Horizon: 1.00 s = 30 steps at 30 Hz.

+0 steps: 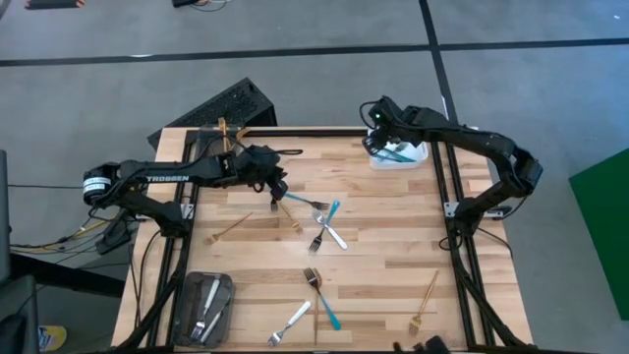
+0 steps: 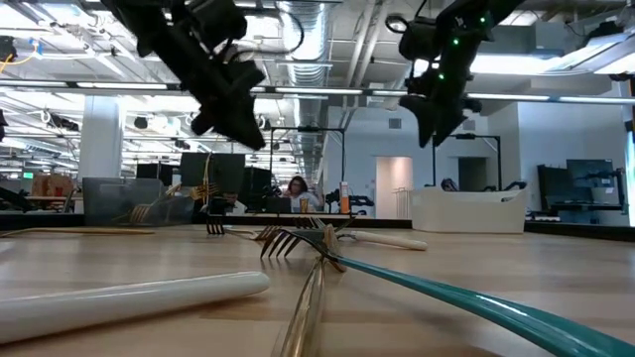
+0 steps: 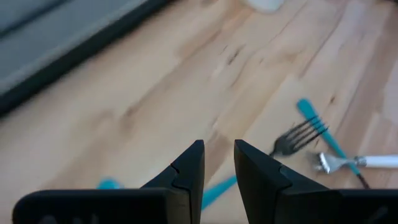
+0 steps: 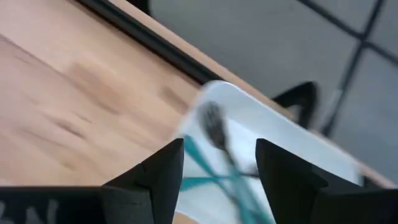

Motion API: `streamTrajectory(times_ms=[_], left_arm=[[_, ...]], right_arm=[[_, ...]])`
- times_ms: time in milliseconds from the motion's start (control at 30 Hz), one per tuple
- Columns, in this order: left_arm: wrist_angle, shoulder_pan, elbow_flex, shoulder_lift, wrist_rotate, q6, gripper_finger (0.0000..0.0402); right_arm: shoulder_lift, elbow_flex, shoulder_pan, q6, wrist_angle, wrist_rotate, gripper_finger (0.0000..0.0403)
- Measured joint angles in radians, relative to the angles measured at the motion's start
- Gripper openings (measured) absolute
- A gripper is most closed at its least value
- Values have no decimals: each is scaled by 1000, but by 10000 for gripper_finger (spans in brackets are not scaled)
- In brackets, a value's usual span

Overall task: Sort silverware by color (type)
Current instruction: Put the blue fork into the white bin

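Note:
My left gripper (image 1: 278,187) (image 3: 219,163) hangs open with a narrow gap, clear of the table, over the handle of a blue-handled fork (image 1: 298,201) (image 3: 217,190) that lies flat on the wood. Nothing is between its fingers. My right gripper (image 1: 378,144) (image 4: 219,163) stands open above the white bin (image 1: 401,155) (image 4: 292,134) at the far right, where blue-handled forks (image 4: 214,155) lie. More silverware is scattered on the table: a white-handled fork crossed with a blue one (image 1: 329,228), gold forks (image 1: 231,228) (image 1: 426,300), and a white fork (image 1: 290,323).
A dark tray (image 1: 203,305) at the near left holds silver pieces. Another dark tray (image 1: 218,144) at the far left holds gold ones. A fork crossed with a blue-handled piece (image 1: 319,292) lies near the front middle. The table's black frame (image 1: 447,211) runs along its edges.

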Motion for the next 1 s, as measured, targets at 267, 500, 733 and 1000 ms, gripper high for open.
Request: streamTrajectory(times_ms=[267,500,733,1000], left_arm=[[-33,53,-81,0,33,-166,74],[-52,89,-81,11,37,-302,74],[135,74,-61,168,344,-57,73],[124,21,44,288,395,375,69]], right_arm=[[0,0,146,108,158,-136,207],[0,0,236,157,222,-149,203],[0,0,273,215,202,-149,203],[0,0,319,215,124,-154,203]])
